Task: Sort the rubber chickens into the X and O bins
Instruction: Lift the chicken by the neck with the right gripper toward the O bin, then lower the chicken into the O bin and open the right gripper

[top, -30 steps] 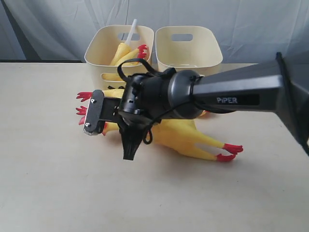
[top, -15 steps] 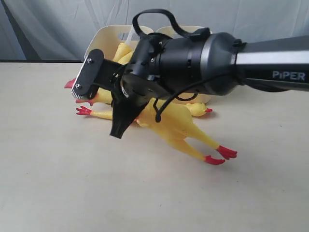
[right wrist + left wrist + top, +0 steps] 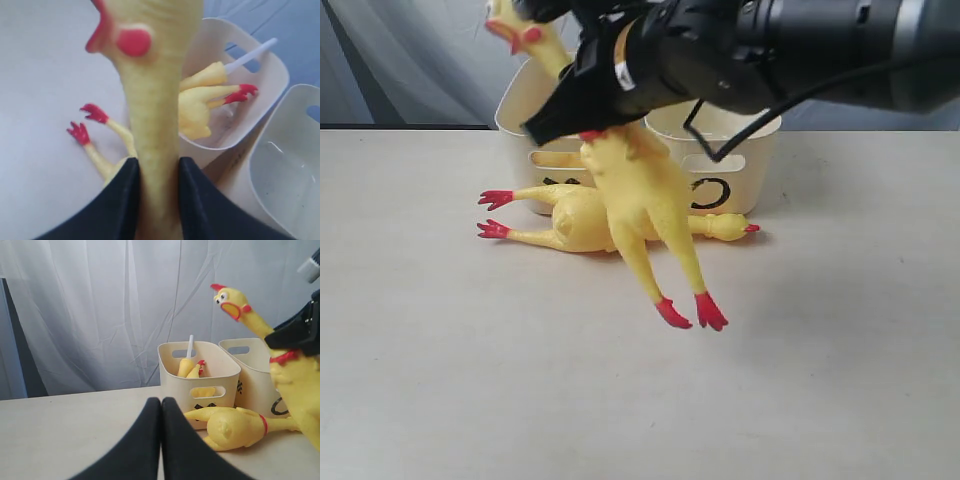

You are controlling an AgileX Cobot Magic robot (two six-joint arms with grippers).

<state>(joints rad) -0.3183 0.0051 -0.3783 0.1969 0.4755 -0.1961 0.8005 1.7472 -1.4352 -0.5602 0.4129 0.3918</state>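
Now chicken raised off table, clamped in right gripper.

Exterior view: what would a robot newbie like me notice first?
A long yellow rubber chicken with red feet dangles in mid-air, its neck clamped in the black right gripper. Below it, a second yellow rubber chicken lies on the table in front of two cream plastic bins; the left-hand bin holds yellow chicken pieces and a white tube.

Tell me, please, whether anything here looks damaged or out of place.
In the left bin, a white tube sticks up from a yellow chicken piece, so that toy looks broken. Another rubber chicken lies on the table, unsorted.
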